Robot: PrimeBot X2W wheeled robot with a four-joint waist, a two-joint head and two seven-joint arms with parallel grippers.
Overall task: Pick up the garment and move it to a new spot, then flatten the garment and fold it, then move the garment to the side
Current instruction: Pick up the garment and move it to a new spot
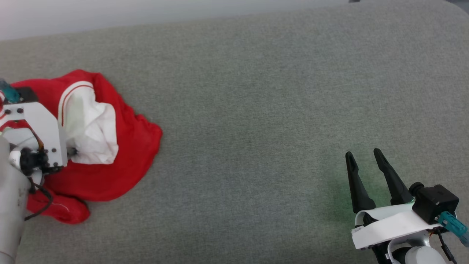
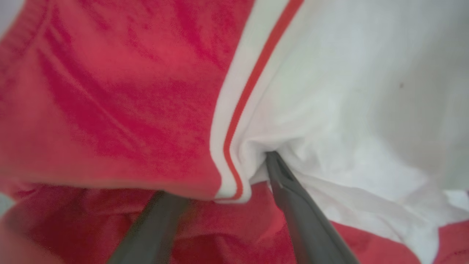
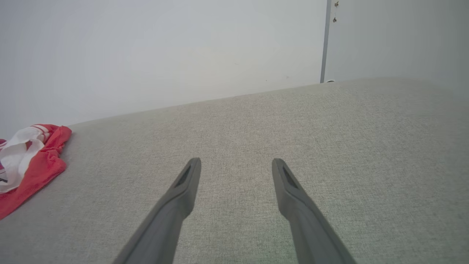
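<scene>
Left gripper (image 2: 220, 176) has its jaws spread wide, tips nosed into the garment (image 1: 124, 154), which I see crumpled far left on the grey surface (image 1: 256, 128). Right gripper (image 1: 363, 153) is released, well apart over bare fabric.

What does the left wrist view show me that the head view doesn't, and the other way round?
Left wrist view adds: the left gripper close up, fingers spread apart; one tip pokes into a fold of the white sleeve beside the striped trim, the other is hidden under a red fold of the garment. Head view adds: the garment's whole crumpled outline at the left of the grey surface, and the right gripper, open over bare surface far from it. Both share: red cloth, white sleeve, striped trim.
</scene>
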